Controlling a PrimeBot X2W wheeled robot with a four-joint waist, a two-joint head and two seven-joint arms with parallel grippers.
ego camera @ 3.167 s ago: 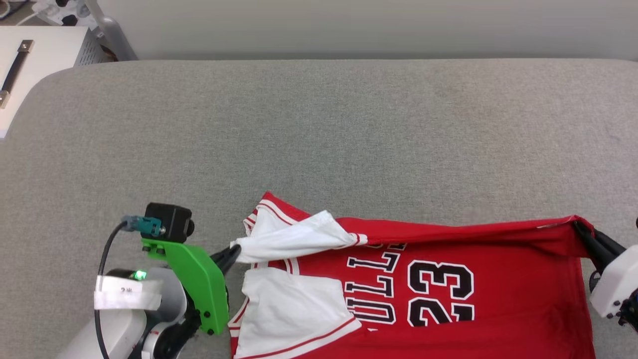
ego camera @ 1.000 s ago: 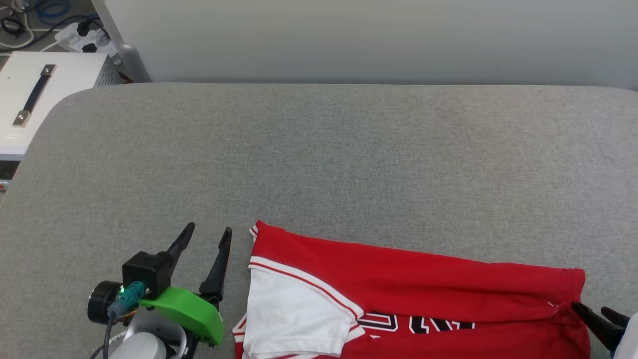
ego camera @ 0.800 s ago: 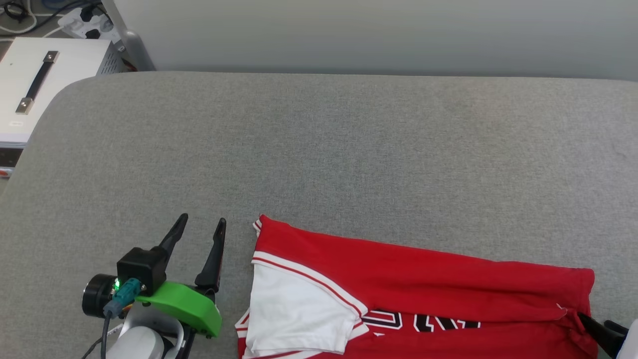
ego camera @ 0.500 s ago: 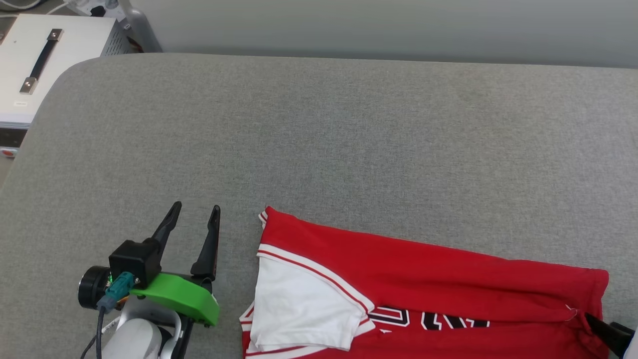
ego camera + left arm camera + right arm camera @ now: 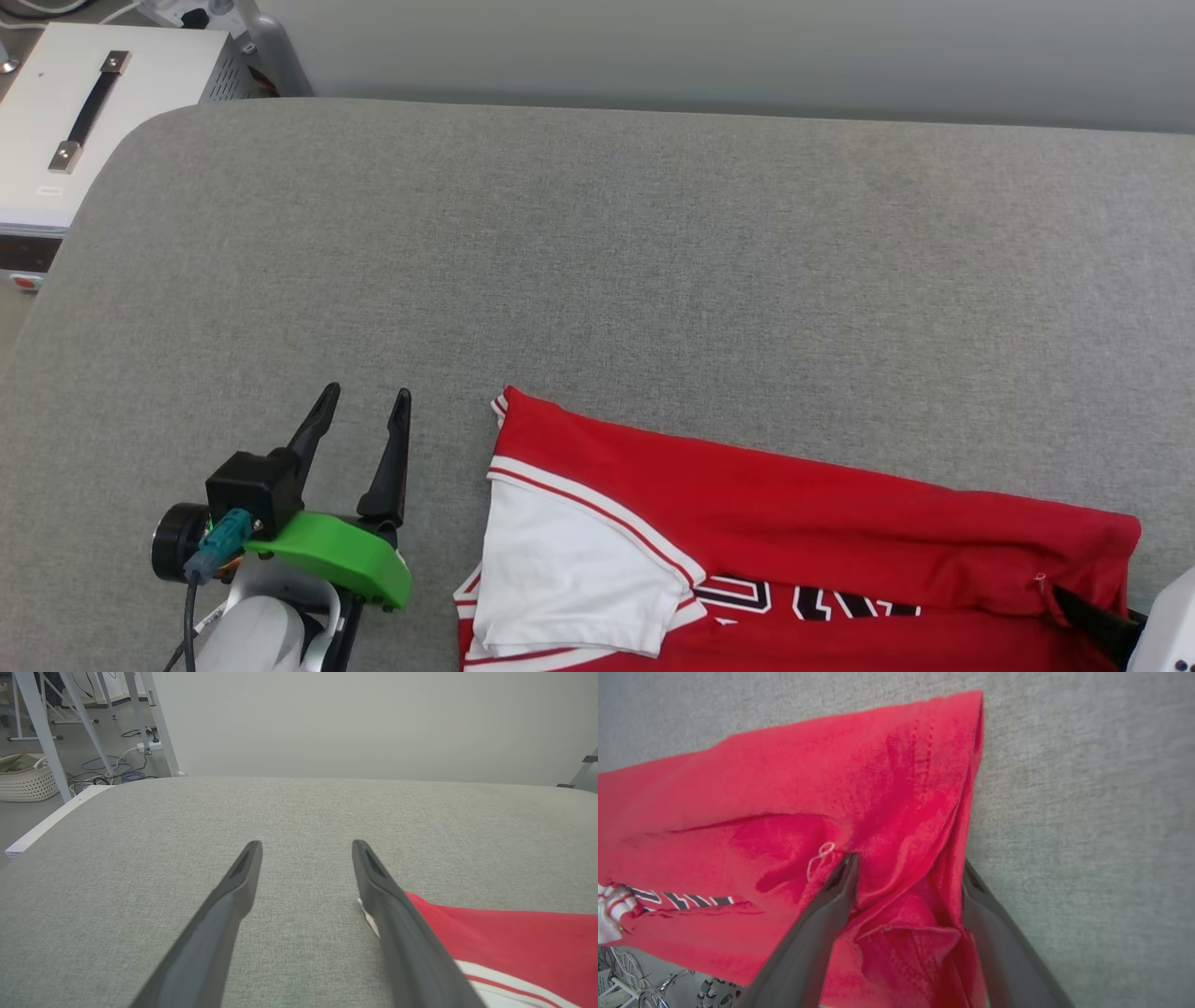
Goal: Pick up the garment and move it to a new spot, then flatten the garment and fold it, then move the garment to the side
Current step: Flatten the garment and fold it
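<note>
Two claws, both gaping as wide as they go, and neither has a hold on anything. The left claw (image 5: 365,392) hangs over bare counter (image 5: 597,280) toward the counter's left end, just beside the garment (image 5: 840,523) but apart from it. The right claw (image 5: 909,861) is toward the counter's right end, its fingers pushed in among the bunched red folds at the hem (image 5: 1116,551). Loose cloth sits between them, unpinched.

That is where trouble could start. A small thread loop (image 5: 822,851) lies right at one fingertip. I cannot tell from this close angle whether the cloth is hooked on a finger. If that claw pulls away along the folds, it could drag the hem with it, rumple the fold and skew the whole piece. A clean lift out would be safer.

The garment lies on the counter's near side, well apart from the counter's far edge. Its long axis runs along the counter from left to right, slanting a little, with the left end farther from the near edge. The white sleeve (image 5: 569,579) and shoulder point to the counter's left end, the hem to its right. A red fold lies over the top of the print (image 5: 803,602).
</note>
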